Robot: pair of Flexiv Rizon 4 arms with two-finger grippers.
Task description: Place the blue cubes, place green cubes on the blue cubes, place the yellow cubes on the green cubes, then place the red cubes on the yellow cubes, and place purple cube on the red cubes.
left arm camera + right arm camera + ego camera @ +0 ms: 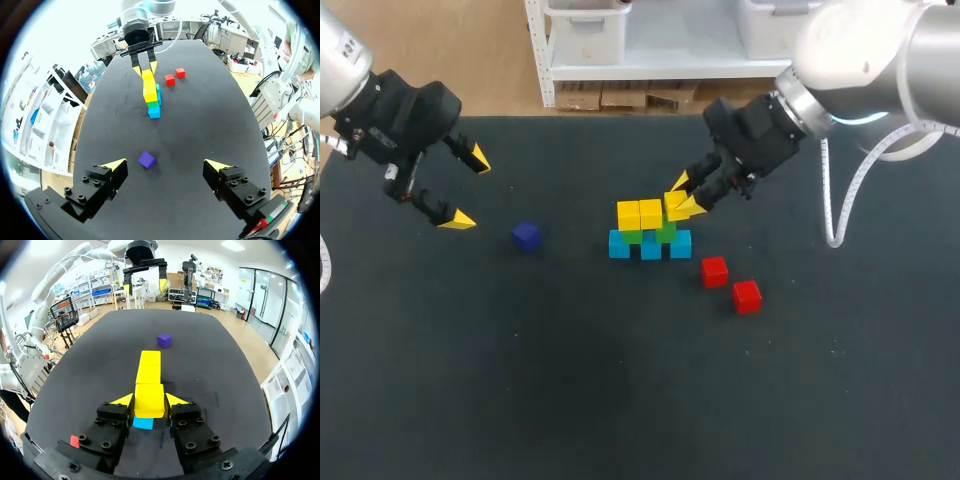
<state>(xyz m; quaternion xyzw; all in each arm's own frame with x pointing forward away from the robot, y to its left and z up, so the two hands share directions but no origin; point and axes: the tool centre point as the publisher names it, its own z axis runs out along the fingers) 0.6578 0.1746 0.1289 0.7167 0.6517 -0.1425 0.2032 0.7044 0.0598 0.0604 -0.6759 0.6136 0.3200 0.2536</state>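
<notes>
A wide table (540, 390) with a dark matte top.

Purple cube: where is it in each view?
Head view: purple cube left of the cube stack.
Left wrist view: purple cube just ahead of the left hand, nearer than the cube stack.
Right wrist view: purple cube beyond the cube stack, ahead of the right hand holding a yellow cube.
Shared landmark: the cube stack.

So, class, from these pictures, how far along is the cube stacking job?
Done: three blue cubes sit in a row, green cubes on them, two yellow cubes on top. In hand: the right gripper is shut on a third yellow cube at the stack's end. Left: both red cubes and the purple cube lie loose on the table; the left gripper is open and empty.
</notes>
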